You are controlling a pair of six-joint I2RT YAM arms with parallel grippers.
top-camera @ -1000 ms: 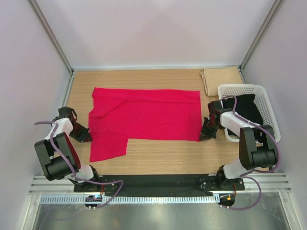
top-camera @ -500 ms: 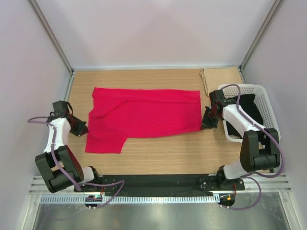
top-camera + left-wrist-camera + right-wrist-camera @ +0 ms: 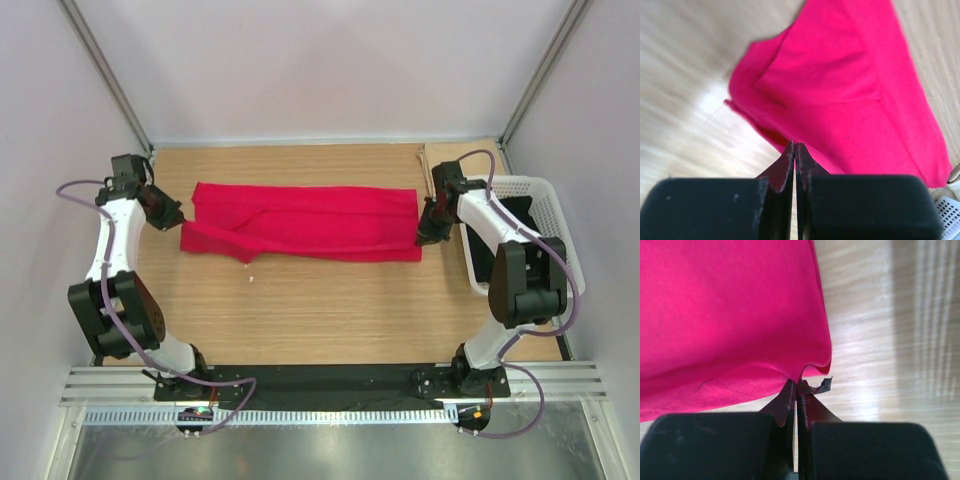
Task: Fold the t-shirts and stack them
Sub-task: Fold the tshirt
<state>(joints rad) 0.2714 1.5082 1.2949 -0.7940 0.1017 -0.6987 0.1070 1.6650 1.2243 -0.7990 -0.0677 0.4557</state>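
Slippage is the main risk: left end effector and right end effector each pinch only a thin edge of the red shirt, half-folded across the surface. Uneven travel could, I judge, skew the fold or drop a corner.

No text, brand, number or sign can be read in any of the views. A small dark scrap sticks out by the corner of the red t-shirt, just below the middle of the right wrist view. Anything printed on it is too small and blurred to make out.
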